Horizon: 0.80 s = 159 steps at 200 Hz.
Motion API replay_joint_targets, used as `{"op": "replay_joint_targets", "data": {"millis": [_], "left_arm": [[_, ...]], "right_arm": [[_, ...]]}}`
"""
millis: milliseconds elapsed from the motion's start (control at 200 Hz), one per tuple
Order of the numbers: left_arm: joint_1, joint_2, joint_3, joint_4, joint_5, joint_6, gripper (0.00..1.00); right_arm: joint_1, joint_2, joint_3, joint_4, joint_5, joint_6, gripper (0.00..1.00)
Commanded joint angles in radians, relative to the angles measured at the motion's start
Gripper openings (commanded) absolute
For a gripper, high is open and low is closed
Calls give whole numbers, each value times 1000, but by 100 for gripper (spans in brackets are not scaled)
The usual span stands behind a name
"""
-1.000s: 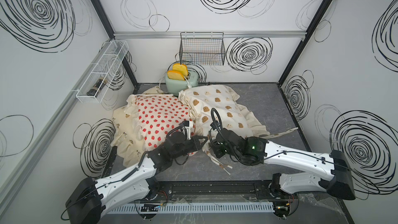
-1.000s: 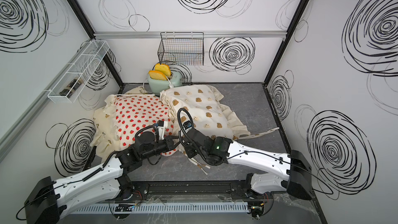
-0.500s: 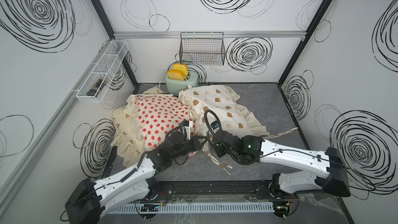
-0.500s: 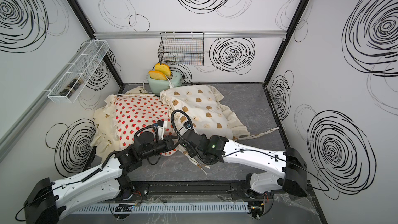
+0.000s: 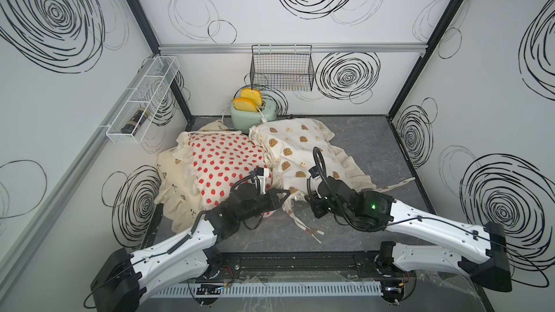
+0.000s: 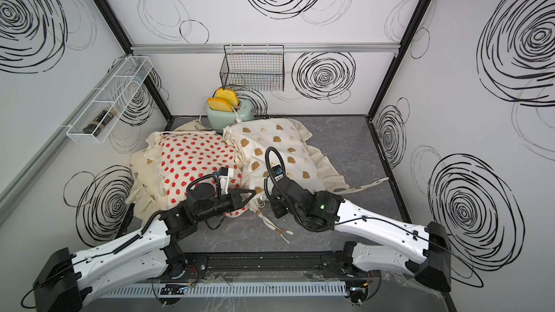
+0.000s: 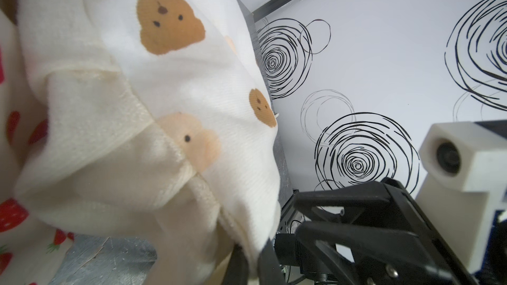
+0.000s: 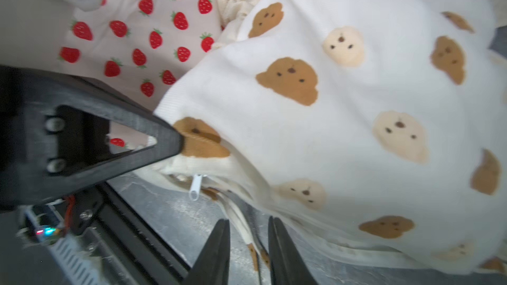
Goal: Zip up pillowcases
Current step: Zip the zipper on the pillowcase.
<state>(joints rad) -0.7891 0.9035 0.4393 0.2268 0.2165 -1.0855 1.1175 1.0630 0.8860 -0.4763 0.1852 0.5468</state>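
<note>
Three pillowcases lie on the table (image 5: 375, 151). The bear-face pillowcase (image 5: 300, 151) runs down the middle from the back edge toward the front. The strawberry pillowcase (image 5: 222, 160) touches it on the left, and the cream pillowcase (image 5: 174, 163) lies under that one along the left edge. The change is in the right arm: half a second ago it had swung in close to the left claw (image 5: 285, 197), and it has since drawn back toward the right edge, while the left arm has stayed put. The left claw is clenched on the front corner of the bear-face pillowcase, with the cloth pinched between its jaws and seemingly raised a little off the table. The right claw (image 8: 248, 220) is partly open and grips nothing. In the right wrist view its jaws stand either side of the tie strings (image 8: 242, 226) lying on the table, and whether they touch these I cannot tell. The white zipper pull (image 8: 195, 187) hangs free under the hem, just beside the tip of the left claw and apart from the right claw. I judge that the reach-in came away empty, so catching the pull on this case is still ahead. How far the zip is already closed is hidden by the hem.
</note>
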Motion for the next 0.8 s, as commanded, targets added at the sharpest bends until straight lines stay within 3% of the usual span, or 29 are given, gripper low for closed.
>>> {"op": "replay_joint_targets", "data": {"millis": [0, 65, 225, 790], "left_arm": [[6, -8, 36, 52, 3, -6, 0], [5, -11, 31, 58, 4, -10, 0], [4, -2, 35, 66, 15, -9, 0], [4, -2, 41, 52, 13, 6, 0]], "right_arm": [[-49, -58, -87, 181, -236, 100, 30], [-93, -77, -146, 278, -333, 134, 30], [-130, -68, -195, 405, -427, 206, 29], [-149, 30, -207, 462, -480, 258, 25]]}}
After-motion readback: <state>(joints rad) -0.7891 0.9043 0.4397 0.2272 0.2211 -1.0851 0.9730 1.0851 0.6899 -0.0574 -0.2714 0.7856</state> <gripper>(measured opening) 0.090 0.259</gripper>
